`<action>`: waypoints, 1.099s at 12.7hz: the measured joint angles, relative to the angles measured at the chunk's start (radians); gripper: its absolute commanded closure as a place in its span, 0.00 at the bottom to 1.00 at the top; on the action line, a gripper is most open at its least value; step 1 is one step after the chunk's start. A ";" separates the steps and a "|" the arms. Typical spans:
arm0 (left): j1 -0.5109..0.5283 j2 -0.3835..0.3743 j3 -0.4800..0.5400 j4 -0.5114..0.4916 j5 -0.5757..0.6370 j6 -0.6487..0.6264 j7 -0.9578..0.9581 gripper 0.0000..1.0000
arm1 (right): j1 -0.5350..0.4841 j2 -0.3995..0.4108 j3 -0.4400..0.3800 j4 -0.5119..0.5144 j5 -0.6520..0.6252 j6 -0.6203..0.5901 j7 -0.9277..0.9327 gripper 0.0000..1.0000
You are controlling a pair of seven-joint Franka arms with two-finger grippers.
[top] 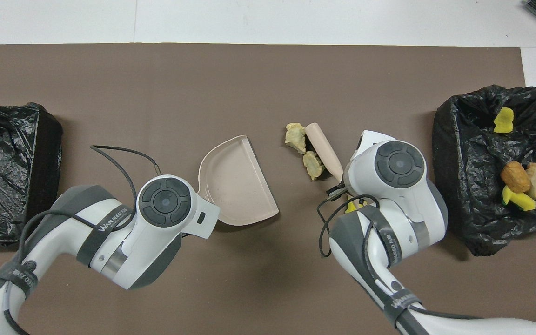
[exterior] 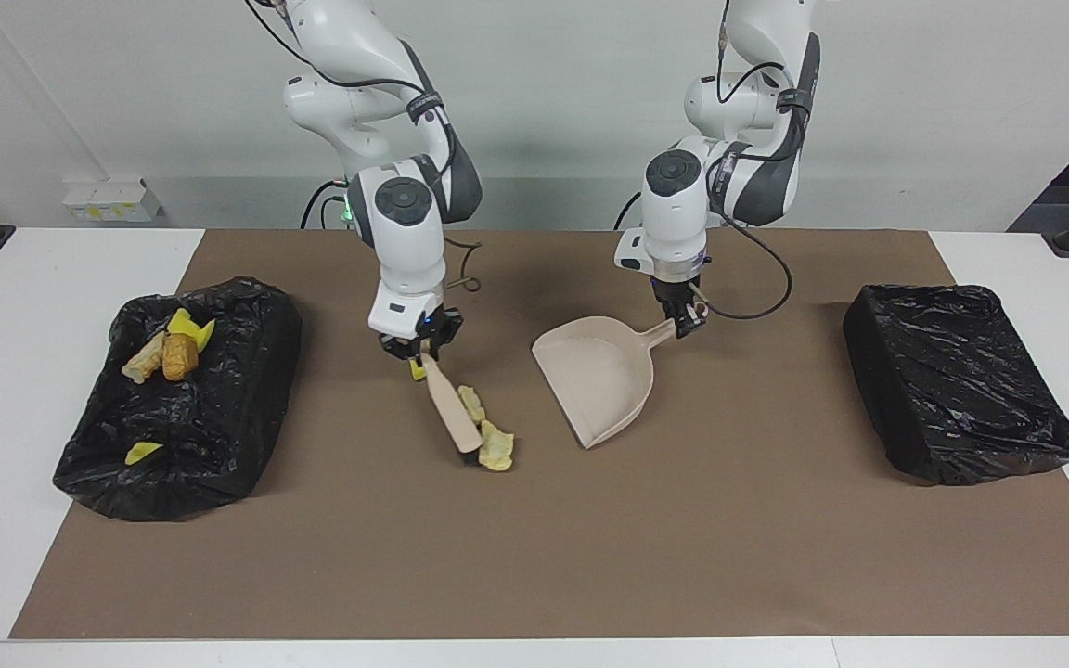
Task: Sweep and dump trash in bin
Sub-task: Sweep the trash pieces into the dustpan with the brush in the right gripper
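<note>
Clearly the right gripper [exterior: 419, 350] clenches the brush [exterior: 454, 414] slantwise behind two pale lumps [exterior: 495, 448], herding them toward the dustpan [exterior: 601, 375], whose handle the left gripper [exterior: 686, 325] clamps to catch them.

The right arm descends from its base with the wrist nearly vertical. The right gripper [exterior: 418, 353] points down, low over the middle of the mat, fingers clamped on the brush handle [exterior: 449, 408]. The left arm bends at the elbow, wrist vertical. The left gripper [exterior: 686, 325] points down, fingers closed on the dustpan handle [exterior: 660, 336]. In the overhead view, both wrist housings cover the fingertips.
</note>
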 measured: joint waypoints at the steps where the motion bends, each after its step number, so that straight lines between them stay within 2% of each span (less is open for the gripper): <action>1: 0.000 0.000 0.000 0.000 0.000 0.000 0.000 1.00 | 0.030 0.000 0.001 0.007 0.034 0.000 0.001 1.00; 5: 0.000 0.000 0.000 0.000 0.000 0.000 -0.003 1.00 | 0.120 0.000 0.001 0.013 0.166 0.000 0.046 1.00; 9: 0.000 0.000 -0.001 0.000 0.000 -0.001 -0.015 1.00 | 0.180 0.000 0.002 0.054 0.385 -0.009 0.099 1.00; 12: 0.000 0.000 -0.001 0.000 0.000 -0.001 -0.022 1.00 | 0.174 -0.004 -0.010 0.127 0.396 -0.120 0.137 1.00; 14: 0.000 0.000 -0.001 0.000 0.000 -0.001 -0.026 1.00 | 0.128 -0.015 -0.019 0.166 0.395 -0.202 0.138 1.00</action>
